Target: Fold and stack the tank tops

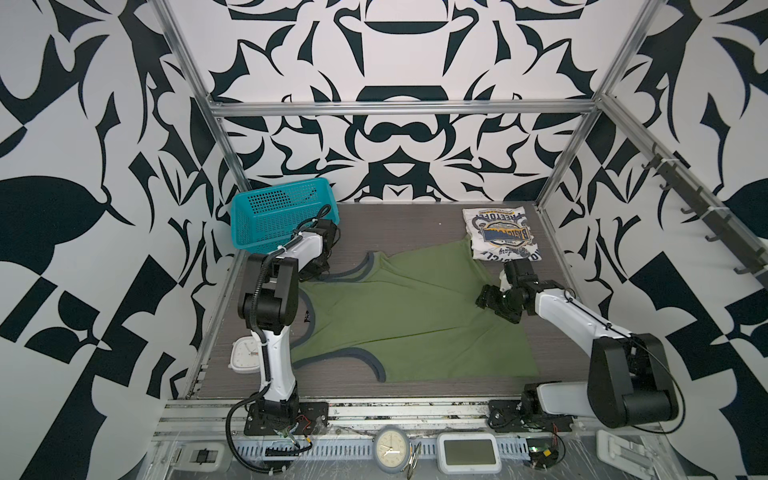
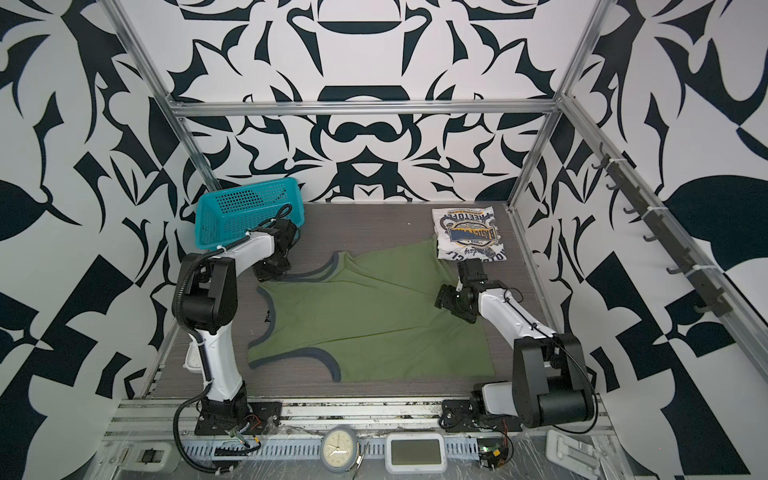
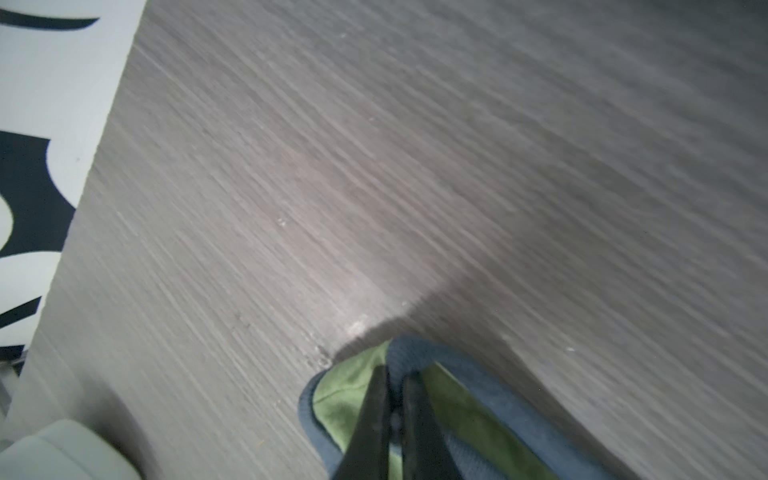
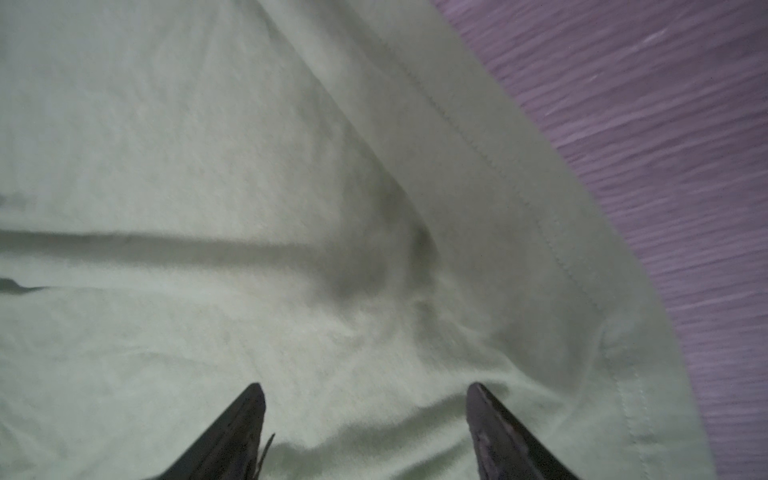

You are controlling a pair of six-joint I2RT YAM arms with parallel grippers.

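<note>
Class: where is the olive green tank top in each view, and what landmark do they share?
In a top view: olive green tank top spread mid-table.
In a top view: likewise mid-table.
Left wrist: its strap, pinched by left gripper.
Right wrist: fills most of frame, under right gripper.
Landmark: grey wood-grain table.

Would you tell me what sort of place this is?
Probably a lab robot cell: an aluminium frame, patterned walls, and a left arm and right arm bolted before the table.

Black-and-white patterned walls (image 1: pixel 395 62) — grey wood-grain table (image 1: pixel 395 224), aluminium frame (image 1: pixel 399 109).
</note>
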